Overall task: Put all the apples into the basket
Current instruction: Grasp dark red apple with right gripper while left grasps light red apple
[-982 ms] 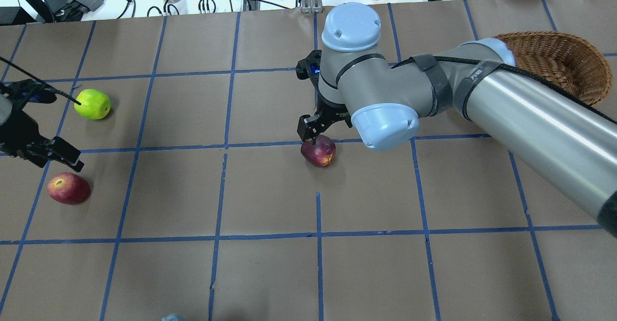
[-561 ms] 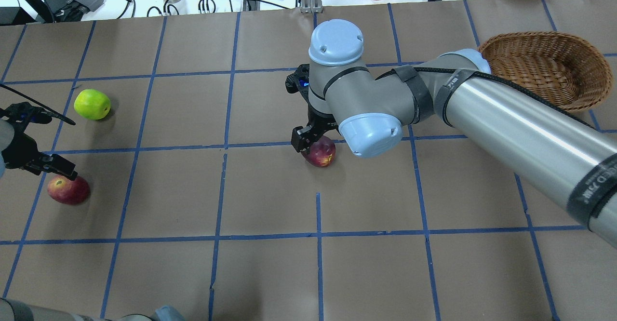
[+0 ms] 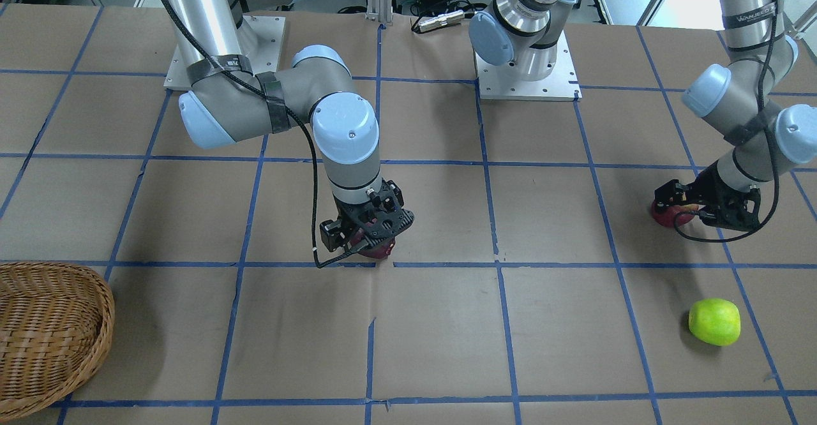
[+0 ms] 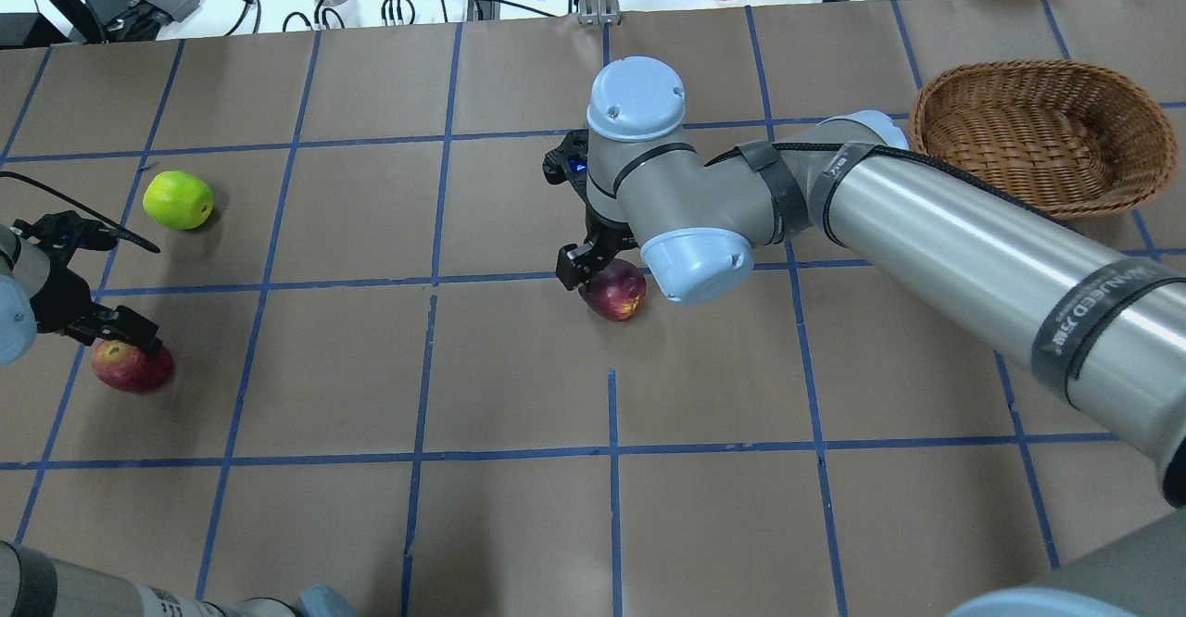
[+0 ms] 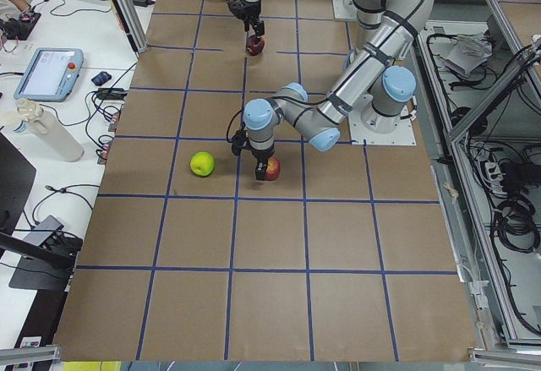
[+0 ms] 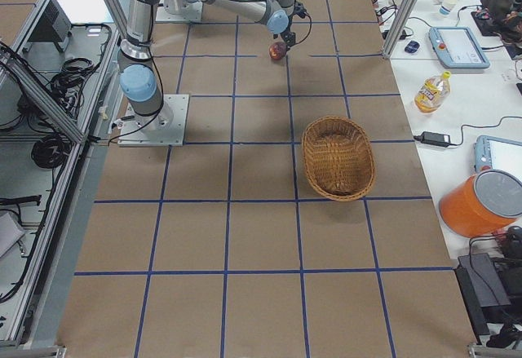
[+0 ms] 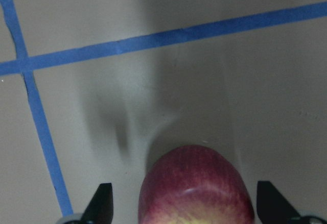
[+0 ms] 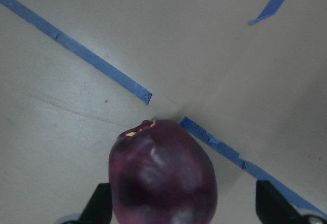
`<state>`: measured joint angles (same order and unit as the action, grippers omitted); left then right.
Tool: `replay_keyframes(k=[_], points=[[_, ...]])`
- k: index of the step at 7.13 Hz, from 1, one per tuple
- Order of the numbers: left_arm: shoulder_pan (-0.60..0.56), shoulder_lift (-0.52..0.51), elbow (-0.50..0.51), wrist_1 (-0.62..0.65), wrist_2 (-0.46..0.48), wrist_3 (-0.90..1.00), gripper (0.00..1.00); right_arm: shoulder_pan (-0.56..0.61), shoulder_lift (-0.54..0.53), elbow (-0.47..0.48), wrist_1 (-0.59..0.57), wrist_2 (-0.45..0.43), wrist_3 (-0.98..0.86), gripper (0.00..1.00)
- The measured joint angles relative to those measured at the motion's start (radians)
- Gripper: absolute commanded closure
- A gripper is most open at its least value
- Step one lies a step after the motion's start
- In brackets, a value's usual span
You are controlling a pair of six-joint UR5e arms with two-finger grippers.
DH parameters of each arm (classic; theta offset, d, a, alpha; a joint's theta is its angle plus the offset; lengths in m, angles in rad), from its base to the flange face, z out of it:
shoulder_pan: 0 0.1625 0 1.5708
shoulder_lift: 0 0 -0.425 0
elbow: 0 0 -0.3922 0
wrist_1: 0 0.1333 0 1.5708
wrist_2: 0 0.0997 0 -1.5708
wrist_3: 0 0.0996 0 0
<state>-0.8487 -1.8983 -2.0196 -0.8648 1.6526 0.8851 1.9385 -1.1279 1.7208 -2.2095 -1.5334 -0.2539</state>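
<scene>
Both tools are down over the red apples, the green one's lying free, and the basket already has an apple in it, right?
No, the basket is empty, as the overhead exterior view shows. The rest stands: the left tool is down over the red apple, the right tool over the maroon apple, and the green apple lies free.

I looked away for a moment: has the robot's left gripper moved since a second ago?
Yes. The left gripper has come down, away from the round yellow-green apple, to straddle the brighter red apple.
</scene>
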Motion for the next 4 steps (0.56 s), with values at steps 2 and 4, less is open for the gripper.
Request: replay_keyframes(k=[2,4], points=[[0.004,-0.009,-0.006,-0.009,0.008,-0.006,0.63,0.006,0.017,-0.001,-0.004,-0.015,-0.011,0.00],[0.005,-0.005,0.004,-0.016,0.009,-0.045,0.63,0.008,0.027,-0.006,-0.005,-0.008,-0.014,0.00]])
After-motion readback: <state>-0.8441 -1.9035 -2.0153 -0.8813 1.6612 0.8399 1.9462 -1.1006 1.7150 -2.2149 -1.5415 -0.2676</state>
